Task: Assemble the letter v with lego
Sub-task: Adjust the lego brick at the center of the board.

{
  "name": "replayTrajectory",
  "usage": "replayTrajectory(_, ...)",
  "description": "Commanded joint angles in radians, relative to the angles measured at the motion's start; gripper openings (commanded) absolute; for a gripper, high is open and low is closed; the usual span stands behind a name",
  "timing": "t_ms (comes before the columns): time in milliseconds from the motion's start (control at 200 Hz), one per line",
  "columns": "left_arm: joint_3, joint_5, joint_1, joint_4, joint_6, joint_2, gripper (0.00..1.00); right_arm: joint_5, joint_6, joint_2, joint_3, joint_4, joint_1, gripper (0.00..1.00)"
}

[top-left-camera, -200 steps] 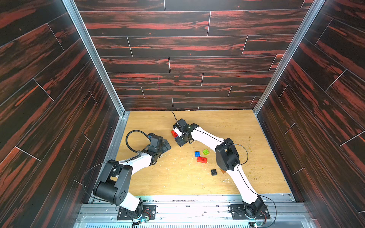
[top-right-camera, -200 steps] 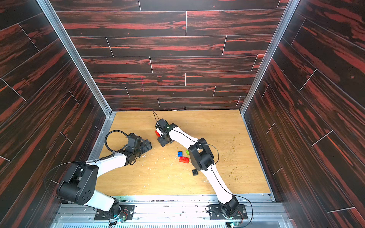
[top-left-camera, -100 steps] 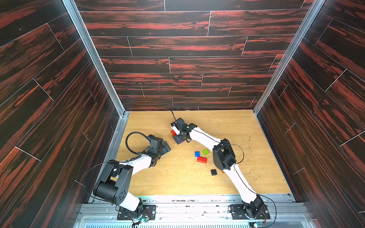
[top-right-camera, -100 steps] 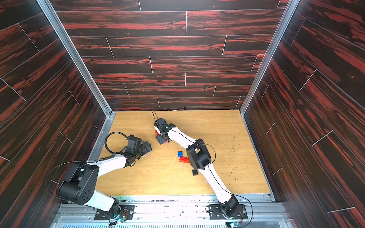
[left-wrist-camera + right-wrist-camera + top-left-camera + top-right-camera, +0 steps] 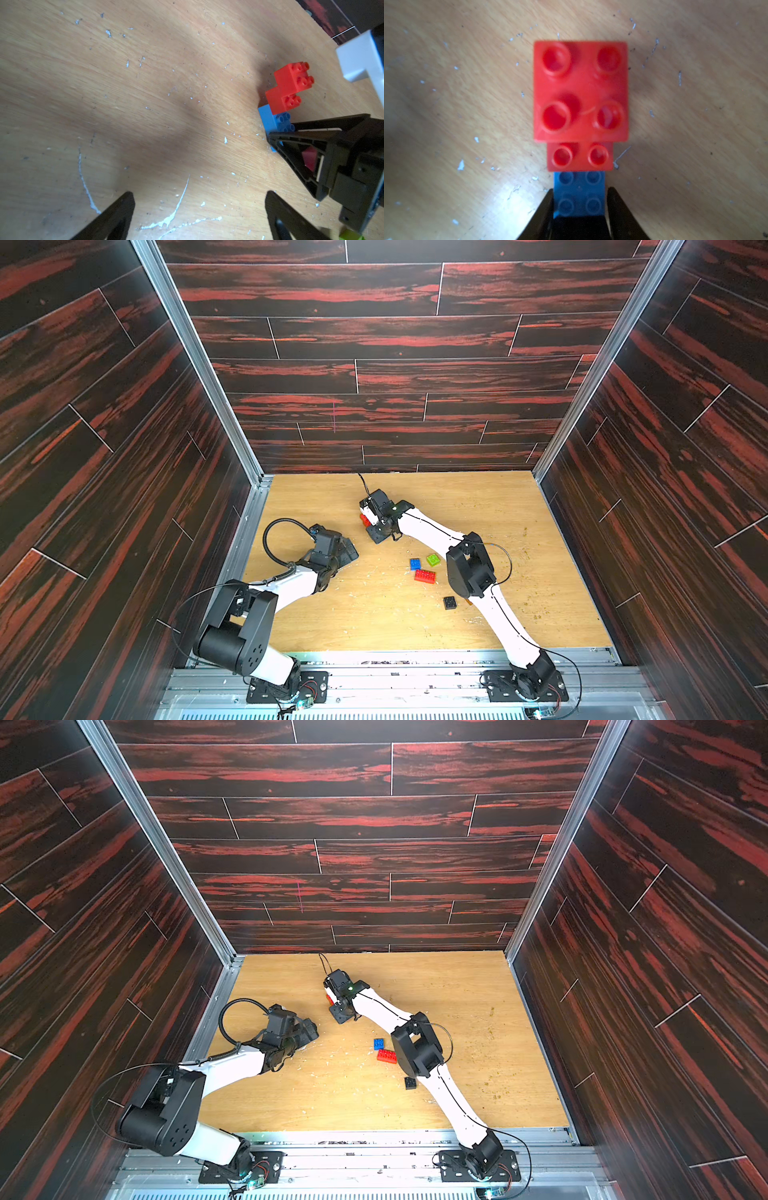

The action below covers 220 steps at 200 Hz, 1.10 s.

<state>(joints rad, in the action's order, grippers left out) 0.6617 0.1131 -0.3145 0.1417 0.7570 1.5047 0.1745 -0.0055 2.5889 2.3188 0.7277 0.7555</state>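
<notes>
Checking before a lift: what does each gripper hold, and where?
Left gripper: nothing. Right gripper brackets the blue brick under the red bricks, at its opposite sides; firm clamping cannot be told.

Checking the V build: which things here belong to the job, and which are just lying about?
Job: upper red brick and lower red brick stepped on a light blue brick, which the right gripper clamps; loose blue brick, lime green brick, red oblong brick, black brick.
Lying about: white flecks and crumbs on the table.

Lab robot test cell: dark red-streaked wood-pattern panels (image 5: 395,335) wall in a scuffed plywood tabletop (image 5: 540,572), with aluminium corner posts (image 5: 199,364) and two robot arms (image 5: 428,529) bolted to a metal rail (image 5: 415,680) at the bottom.
</notes>
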Motion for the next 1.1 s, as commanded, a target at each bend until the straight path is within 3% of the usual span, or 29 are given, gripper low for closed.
replayTrajectory(0, -0.014, 0.019, -0.003, -0.021, -0.007, -0.036, 1.00, -0.038, -0.025, 0.022, 0.039, 0.027, 0.005, 0.42)
replayTrajectory(281, -0.065, 0.071, -0.001, -0.048, 0.001, -0.136, 1.00, -0.180, -0.086, 0.034, 0.134, 0.089, -0.001, 0.37)
replayTrajectory(366, -0.079, 0.083, -0.003, -0.060, -0.001, -0.168, 1.00, -0.155, -0.081, 0.060, 0.177, 0.117, -0.001, 0.37)
replayTrajectory(631, -0.093, 0.088, -0.002, -0.070, -0.001, -0.184, 1.00, -0.128, -0.060, 0.071, 0.178, 0.121, -0.002, 0.52)
replayTrajectory(1097, -0.093, 0.083, -0.001, -0.071, -0.001, -0.184, 1.00, -0.098, -0.038, 0.009, 0.030, 0.074, 0.019, 0.53)
